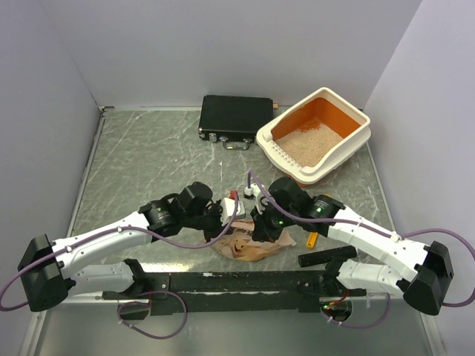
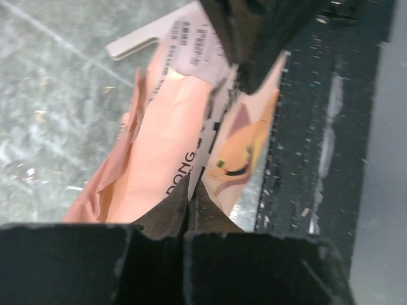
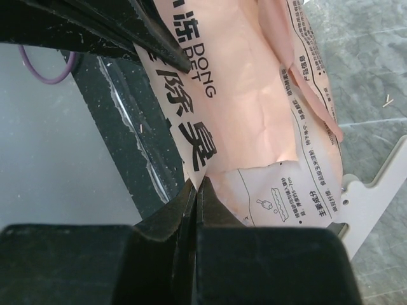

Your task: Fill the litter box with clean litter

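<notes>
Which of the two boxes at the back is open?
The litter box, back right: cream rim, orange inside, litter showing on its floor. The black case beside it is shut flat.

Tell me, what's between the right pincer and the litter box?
Just bare table and the arm's own wrist, as the top view shows. The right pincer, shut on the paper bag, has nothing else before the litter box.

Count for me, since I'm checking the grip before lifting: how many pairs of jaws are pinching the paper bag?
2. The left gripper has its jaws shut on the paper bag from the left; the right gripper pinches its printed edge from the right.
</notes>
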### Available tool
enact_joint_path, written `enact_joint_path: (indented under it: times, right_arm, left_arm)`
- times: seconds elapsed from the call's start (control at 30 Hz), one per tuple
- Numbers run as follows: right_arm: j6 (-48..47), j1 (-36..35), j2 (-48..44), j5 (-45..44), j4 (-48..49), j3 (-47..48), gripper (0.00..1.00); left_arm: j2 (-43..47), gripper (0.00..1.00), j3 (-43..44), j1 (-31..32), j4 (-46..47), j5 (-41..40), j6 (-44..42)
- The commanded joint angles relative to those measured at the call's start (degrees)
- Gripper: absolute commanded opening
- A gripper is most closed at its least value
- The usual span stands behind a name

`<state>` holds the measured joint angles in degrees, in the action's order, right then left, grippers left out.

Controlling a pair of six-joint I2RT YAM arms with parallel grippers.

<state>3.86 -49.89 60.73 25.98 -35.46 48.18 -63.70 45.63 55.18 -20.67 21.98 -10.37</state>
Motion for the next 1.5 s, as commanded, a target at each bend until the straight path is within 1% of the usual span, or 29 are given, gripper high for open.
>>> enact_joint_path:
  times: [0.0, 0.03, 0.07, 0.1, 0.13, 0.17, 0.27, 0.33, 0.37, 0.4, 0.43, 0.5, 0.57, 0.6, 0.67, 0.77, 0.8, 0.83, 0.9, 0.93, 0.97, 1.0, 1.03, 1.1, 1.2, 1.23, 1.33, 1.4, 1.47]
  right_arm:
    - [1.5, -0.12, -2.37, 0.57, 0.57, -0.46, 0.0]
    - [2.03, -0.12, -2.28, -0.48, 0.74, -0.46, 0.01]
    - [2.9, -0.03, -2.2, -3.01, 0.75, -0.46, 0.06]
    - [3.43, 0.23, -2.11, -4.43, 0.75, -0.11, 0.15]
    - [3.96, 0.4, -1.76, -5.84, 0.4, 0.15, 0.34]
    - [4.83, 0.84, -1.58, -8.72, 0.22, 0.94, 0.39]
    - [7.29, 3.03, -2.28, -13.65, -0.31, 2.0, 0.49]
    - [8.53, 5.66, -3.94, -18.31, -0.66, 2.0, 0.59]
    - [9.4, 6.29, -4.39, -20.16, -1.88, 2.09, 0.61]
    - [9.76, 6.73, -4.65, -23.83, -2.67, 2.35, 0.62]
    - [9.85, 7.26, -4.57, -24.56, -3.55, 2.61, 0.63]
    - [9.42, 7.26, -3.96, -24.31, -5.31, 3.49, 0.63]
    - [8.45, 7.35, -2.64, -23.87, -6.28, 4.72, 0.63]
    - [7.58, 7.26, -2.55, -23.17, -5.85, 4.73, 0.63]
    - [5.03, 7.0, -2.63, -21.76, -4.97, 5.25, 0.63]
    - [-0.68, 6.38, -2.98, -20.44, -0.59, 5.34, 0.64]
    - [-2.09, 6.12, -2.72, -20.09, 1.34, 5.52, 0.65]
    - [-5.49, 6.12, -2.46, -19.48, 2.14, 6.21, 0.66]
    - [-9.11, 6.12, -1.59, -15.01, 5.29, 6.75, 0.68]
    - [-12.26, 6.12, -1.14, -13.25, 6.27, 7.18, 0.69]
    - [-13.77, 6.12, -0.62, -9.93, 6.98, 7.62, 0.69]
    - [-15.36, 6.03, 0.87, -8.85, 7.25, 8.32, 0.7]
    - [-18.59, 6.03, 1.66, -8.58, 6.73, 9.9, 0.7]
    - [-21.77, 6.03, 3.33, -7.96, 6.2, 11.14, 0.7]
    - [-31.08, 6.03, 3.26, -5.95, 8.47, 9.65, 0.7]
    - [-35.72, 6.03, 3.08, -4.89, 9.09, 8.52, 0.7]
    - [-42.06, 6.12, 2.55, -0.5, 9.71, 8.15, 0.7]
    - [-44.89, 6.12, 2.38, 1.26, 8.66, 8.42, 0.7]
    - [-47.79, 6.12, 2.2, 4.07, 8.57, 8.33, 0.7]
  left_arm:
    - [0.51, 0.01, 1.3, 0.19, -2.62, -13.07, 1.49]
    - [0.68, 0.01, 1.66, 0.11, -2.89, -16.06, 1.76]
    - [1.29, 0.01, 1.66, 0.11, -2.89, -20.79, 2.8]
    - [1.56, 0.01, 1.66, 0.11, -3.06, -21.79, 3.51]
    - [1.74, 0.01, 2.09, -0.16, -3.33, -24.85, 4.65]
    - [2.17, 0.01, 2.19, -0.33, -3.76, -27.66, 5.35]
    - [3.84, 0.01, 1.75, -0.77, -4.56, -31.02, 7.99]
    - [4.98, 0.01, 0.87, -1.12, -4.73, -34.01, 9.83]
    - [6.3, 0.01, 0.52, -1.47, -4.82, -34.8, 9.93]
    - [6.92, 0.01, 0.43, -2.52, -4.91, -35.85, 10.45]
    - [7.62, 0.01, 0.17, -3.23, -5.17, -37.6, 12.55]
    - [9.99, 0.01, 0.08, -5.85, -5.0, -38.24, 13.18]
    - [11.84, 0.01, 0.16, -7.71, -4.73, -37.1, 14.23]
    - [12.46, 0.01, 0.16, -9.37, -4.65, -36.49, 14.41]
    - [13.77, 0.01, -0.45, -10.09, -4.12, -34.9, 14.68]
    - [15.53, 0.01, -1.59, -10.09, -3.6, -31.74, 14.94]
    - [15.89, 0.01, -2.12, -10.09, -3.51, -31.04, 14.85]
    - [16.76, 0.01, -2.29, -10.09, -3.59, -30.51, 15.11]
    - [17.82, 0.01, -3.08, -10.09, -2.98, -27.0, 14.94]
    - [19.04, 0.01, -3.26, -10.0, -2.63, -25.86, 14.33]
    - [19.58, 0.01, -3.44, -9.92, -2.36, -23.06, 13.89]
    - [20.1, 0.01, -3.61, -9.65, -2.01, -22.34, 12.93]
    - [21.15, 0.01, -3.53, -9.3, -2.1, -19.72, 12.48]
    - [22.39, 0.01, -4.22, -7.55, -1.49, -15.41, 11.08]
    - [24.06, 0.01, -4.93, -3.51, -1.39, -13.29, 10.99]
    - [24.24, 0.01, -4.85, -2.89, -2.0, -13.19, 8.99]
    - [23.71, 0.01, -4.67, -1.3, -2.36, -12.93, 8.79]
    - [23.1, 0.01, -4.41, -0.16, -2.54, -11.87, 8.35]
    - [22.22, 0.01, -4.32, 0.54, -2.54, -12.65, 8.44]
